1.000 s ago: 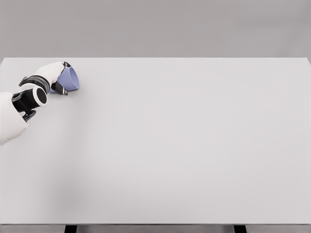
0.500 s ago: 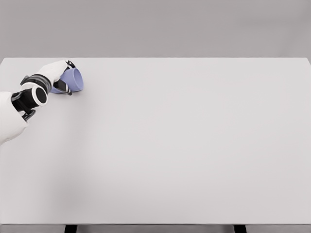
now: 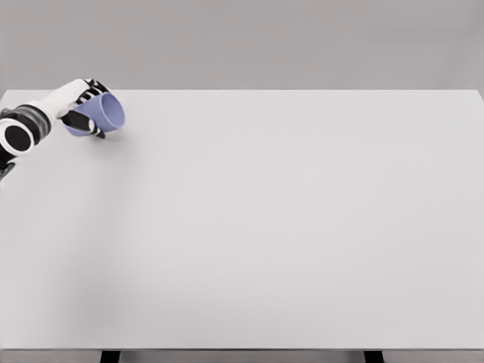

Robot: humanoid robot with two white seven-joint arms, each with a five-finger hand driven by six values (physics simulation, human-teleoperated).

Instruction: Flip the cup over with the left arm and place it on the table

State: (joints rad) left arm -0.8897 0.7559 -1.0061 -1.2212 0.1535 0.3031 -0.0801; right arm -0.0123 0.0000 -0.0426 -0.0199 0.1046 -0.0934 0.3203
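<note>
Watching from my head camera, I see the left robot hand (image 3: pixel 82 106) up at the far left corner of the white table (image 3: pixel 287 227), with its fingers wrapped around a small lilac cup (image 3: pixel 100 115). The cup is tipped over on its side, open mouth turned to the right and slightly towards me, and it seems to be lifted just clear of the table, though from here I can't quite tell whether its lower edge touches the surface.

It looks like a light, rigid little thing with smooth, probably slippery walls, so it shouldn't need much force, only an even one. Holding it round the body near the base, as the hand does, seems the sensible place; the open rim stays free for setting down.

The fingers are closed snugly on the cup's wall, dark fingertips showing above and below it, nothing else touched. The right arm isn't anywhere to be seen.
</note>
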